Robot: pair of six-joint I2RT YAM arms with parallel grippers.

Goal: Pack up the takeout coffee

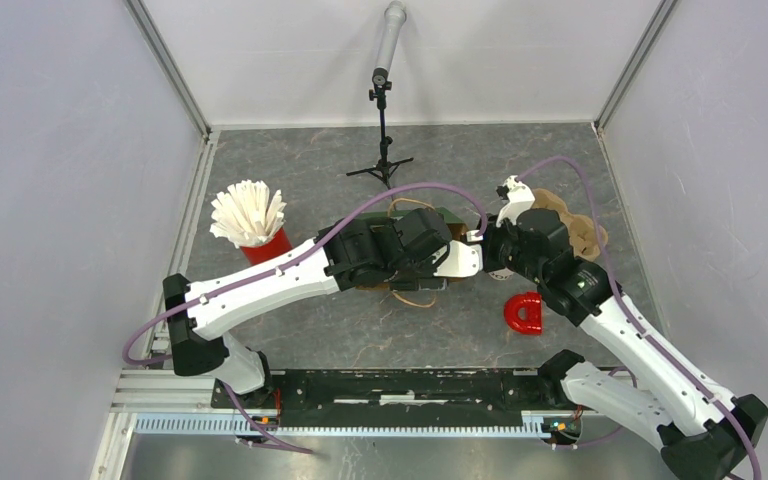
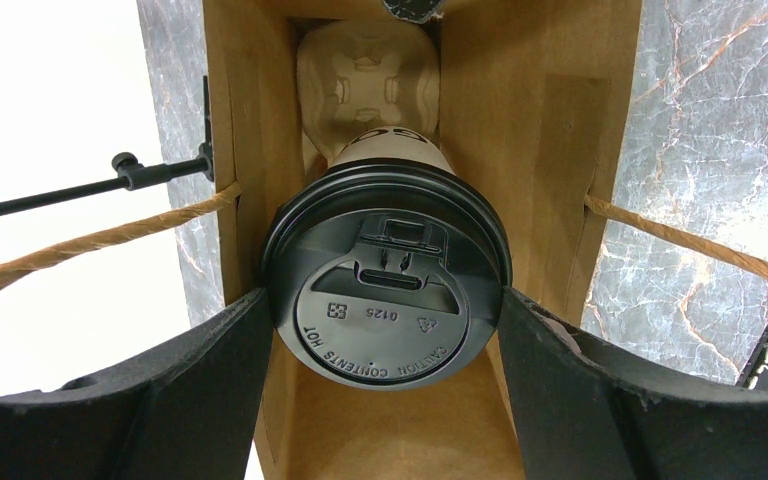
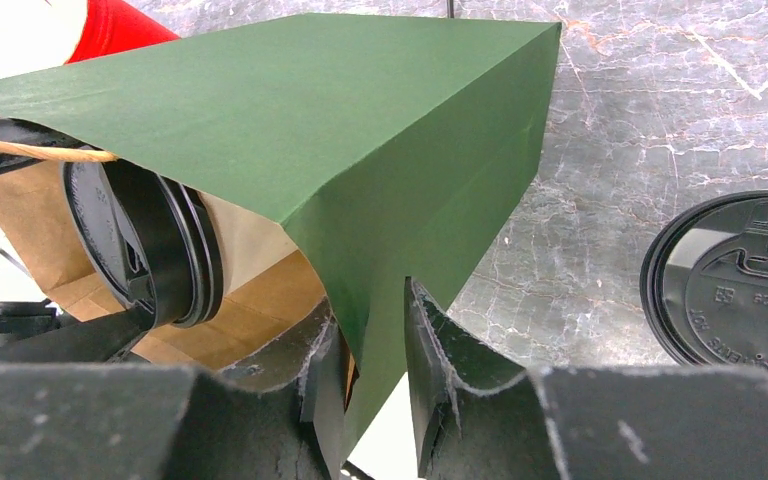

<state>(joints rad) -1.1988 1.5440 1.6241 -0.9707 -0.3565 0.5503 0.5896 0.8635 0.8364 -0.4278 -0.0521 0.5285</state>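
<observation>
The takeout coffee (image 2: pixel 385 300), a cream cup under a black lid, hangs inside the mouth of the green paper bag (image 3: pixel 360 130), whose inside is brown (image 2: pixel 540 120). My left gripper (image 2: pixel 384 297) is shut on the lid, one finger against each side of its rim. A pale moulded cup carrier (image 2: pixel 365 80) lies at the bag's bottom below the cup. My right gripper (image 3: pixel 370 300) straddles the bag's top edge, one finger inside and one outside. It is nearly shut, closing on the paper. From above, the left gripper (image 1: pixel 415 245) hides most of the bag.
A red cup of white sticks (image 1: pixel 255 225) stands left of the bag. Another cup with a black lid (image 3: pixel 735 280) stands on the table to the right. A red U-shaped piece (image 1: pixel 525 315) sits at front right, brown cardboard (image 1: pixel 575 230) behind the right arm, and a microphone stand (image 1: pixel 385 110) at the back.
</observation>
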